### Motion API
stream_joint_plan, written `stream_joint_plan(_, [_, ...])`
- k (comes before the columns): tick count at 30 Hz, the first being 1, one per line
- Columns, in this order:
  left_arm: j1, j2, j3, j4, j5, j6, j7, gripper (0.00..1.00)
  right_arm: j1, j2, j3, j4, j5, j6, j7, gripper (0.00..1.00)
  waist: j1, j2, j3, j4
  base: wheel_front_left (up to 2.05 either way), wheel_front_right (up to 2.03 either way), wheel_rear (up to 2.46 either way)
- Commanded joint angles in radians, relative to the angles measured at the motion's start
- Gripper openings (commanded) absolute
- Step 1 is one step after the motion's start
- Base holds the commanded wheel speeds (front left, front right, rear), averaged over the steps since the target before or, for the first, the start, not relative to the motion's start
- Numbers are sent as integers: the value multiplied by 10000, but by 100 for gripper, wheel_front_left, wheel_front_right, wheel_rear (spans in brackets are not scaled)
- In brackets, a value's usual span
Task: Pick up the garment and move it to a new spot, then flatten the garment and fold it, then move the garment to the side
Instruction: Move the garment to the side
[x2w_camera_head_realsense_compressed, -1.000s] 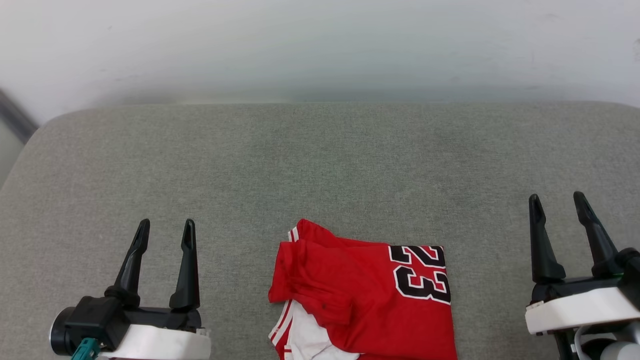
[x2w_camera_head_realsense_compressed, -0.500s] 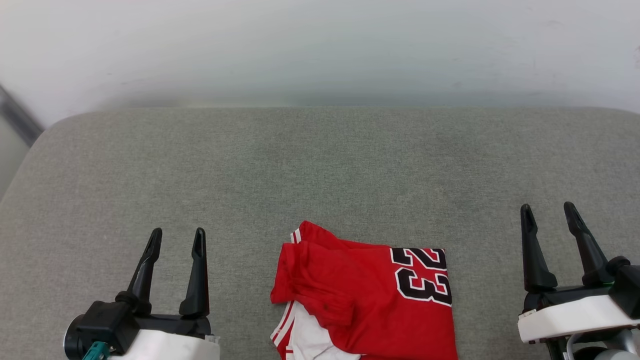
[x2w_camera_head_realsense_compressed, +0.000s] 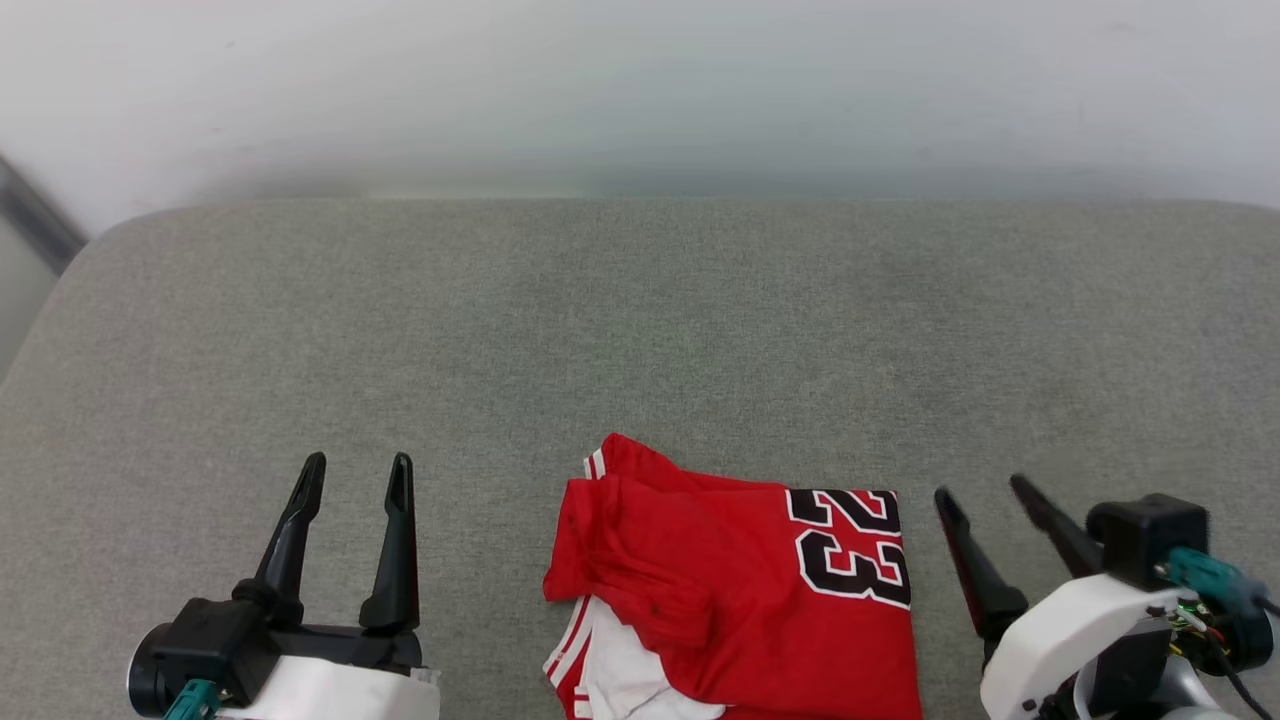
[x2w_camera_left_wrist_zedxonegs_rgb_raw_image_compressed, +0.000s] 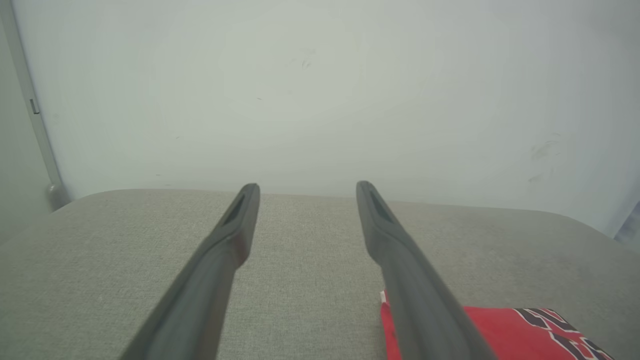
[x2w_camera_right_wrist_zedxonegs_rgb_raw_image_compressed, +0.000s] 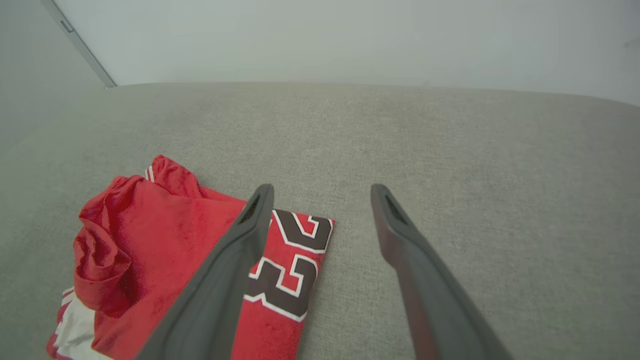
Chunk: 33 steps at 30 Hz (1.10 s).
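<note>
Right end effector (x2w_camera_head_realsense_compressed: 978, 488): two dark fingers apart, empty, angled toward the red jersey-style garment (x2w_camera_head_realsense_compressed: 730, 590) with its black-and-white "23", just beside its right edge. Left end effector (x2w_camera_head_realsense_compressed: 358, 460): fingers apart, empty, near the garment's left side, not touching. The garment lies loosely bunched at the near edge of the grey fabric cushion (x2w_camera_head_realsense_compressed: 640, 330). Risk: a pinch that catches only the top layer, so the bundle unrolls and drags on the lift.

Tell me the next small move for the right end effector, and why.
Probably ease the right end effector left and down onto the garment, at the edge by the 23. Its fingers stand open beside that edge, touching nothing, and the garment lies bunched on the cushion.
</note>
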<state>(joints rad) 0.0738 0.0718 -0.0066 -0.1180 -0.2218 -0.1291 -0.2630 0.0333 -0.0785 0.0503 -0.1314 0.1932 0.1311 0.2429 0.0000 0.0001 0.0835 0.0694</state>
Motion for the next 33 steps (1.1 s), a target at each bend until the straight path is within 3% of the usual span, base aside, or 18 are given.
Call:
stream_joint_plan(1, [-130,21,-22,-12,2,-3,-21,100,82,-190,68,-145,58,-7,506,100,0,-1,67,36,0,0,0])
stream_joint_plan(6, [-250,7,-72,-24,-37,-3,-21,100,8,-84,-85,-680,974,-5,4026,100,0,-1,408,184,0,0,0])
stream_joint_plan(11, [-553,-8,-265,37,-38,-3,-21,100,-449,-30,-167,-848,865,-5,6358,100,0,-1,834,548,0,0,0])
stream_joint_plan(17, [-920,-17,-433,144,-42,-3,-21,100,-840,87,-312,-45,716,-5,7226,100,0,-1,1264,1095,0,0,0])
stream_joint_plan(28, [-1068,-71,-597,342,-98,-3,-22,100,-854,325,14,1804,413,-1,7033,100,0,-1,1498,1652,0,0,0])
stream_joint_plan(29, [-1066,-76,-610,360,-96,-3,-21,100,-846,347,155,1928,353,10,6970,46,0,-1,1486,1664,0,0,0])
stream_joint_plan(30, [-1061,-77,-619,381,-89,-3,-21,100,-878,302,302,1986,299,11,6812,0,0,-1,1467,1668,0,0,0])
stream_joint_plan(33, [-1043,-76,-662,422,-76,-3,-21,100,-1022,114,386,2037,97,8,6416,0,0,-1,1407,1638,0,0,0])
